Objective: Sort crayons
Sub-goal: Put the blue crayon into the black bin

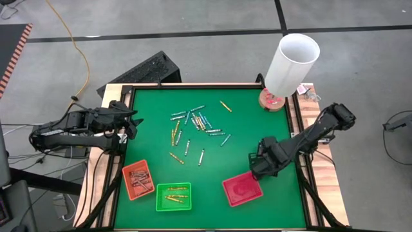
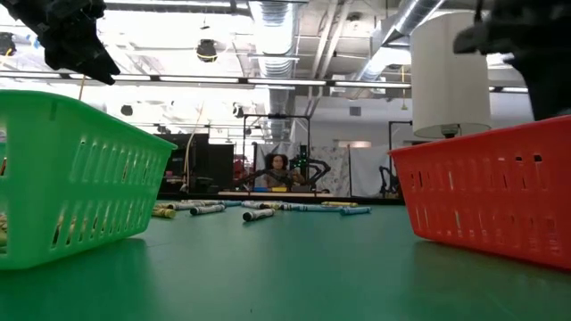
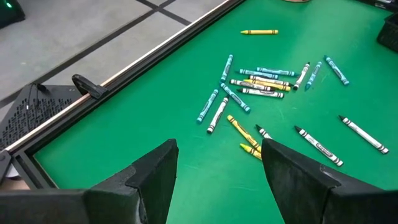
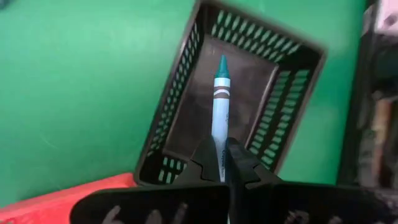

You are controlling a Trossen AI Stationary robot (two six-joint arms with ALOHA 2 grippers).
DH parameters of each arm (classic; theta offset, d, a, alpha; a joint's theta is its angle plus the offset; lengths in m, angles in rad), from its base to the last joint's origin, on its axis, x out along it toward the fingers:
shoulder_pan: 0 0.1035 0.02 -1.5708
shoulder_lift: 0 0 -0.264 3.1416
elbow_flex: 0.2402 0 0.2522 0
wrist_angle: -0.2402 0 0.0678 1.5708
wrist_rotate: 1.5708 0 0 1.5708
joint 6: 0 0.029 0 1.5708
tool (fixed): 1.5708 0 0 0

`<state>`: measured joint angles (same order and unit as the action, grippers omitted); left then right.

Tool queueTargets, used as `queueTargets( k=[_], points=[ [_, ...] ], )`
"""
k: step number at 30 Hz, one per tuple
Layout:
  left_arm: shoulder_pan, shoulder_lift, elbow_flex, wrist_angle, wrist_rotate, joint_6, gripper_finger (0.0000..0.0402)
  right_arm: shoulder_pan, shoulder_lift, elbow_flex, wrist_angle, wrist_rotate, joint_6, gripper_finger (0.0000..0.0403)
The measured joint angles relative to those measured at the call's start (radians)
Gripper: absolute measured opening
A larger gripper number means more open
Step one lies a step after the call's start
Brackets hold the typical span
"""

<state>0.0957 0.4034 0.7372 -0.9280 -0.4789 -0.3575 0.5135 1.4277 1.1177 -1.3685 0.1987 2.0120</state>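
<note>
Item: teal-tipped crayon (image 4: 221, 106), pinched in my shut right claw (image 4: 225, 163) above the black tray (image 4: 249, 46). Advice: centre over it, then release low. Left claw (image 3: 217, 180) half open, empty, near the desk's (image 1: 257, 116) edge.

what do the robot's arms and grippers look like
Both arms are dark, nearly black, built of jointed segments, the left arm and right arm alike. The left gripper has two broad, flat, wedge-shaped black fingers. The right gripper has matching black fingers with notched tips. Pale markings show on the right gripper.

matt green table (image 1: 244, 109), perforated plastic trays (image 2: 80, 178).
</note>
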Motion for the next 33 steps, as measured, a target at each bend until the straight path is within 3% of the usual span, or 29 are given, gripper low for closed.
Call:
queueTargets(
  k=[12,25,33],
  points=[
    [0.0,0.0,0.0,0.007,-0.004,0.014,0.0223,-0.047,-0.001,-0.192,0.193,-0.043,0.007,0.0],
    [0.0,0.0,0.0,0.007,-0.004,0.014,0.0223,-0.141,-0.002,-0.284,0.351,-0.041,-0.084,0.0],
    [0.0,0.0,0.0,0.007,-0.003,0.014,0.0223,-0.149,-0.002,-0.305,0.361,-0.041,-0.084,0.0007]
  ],
)
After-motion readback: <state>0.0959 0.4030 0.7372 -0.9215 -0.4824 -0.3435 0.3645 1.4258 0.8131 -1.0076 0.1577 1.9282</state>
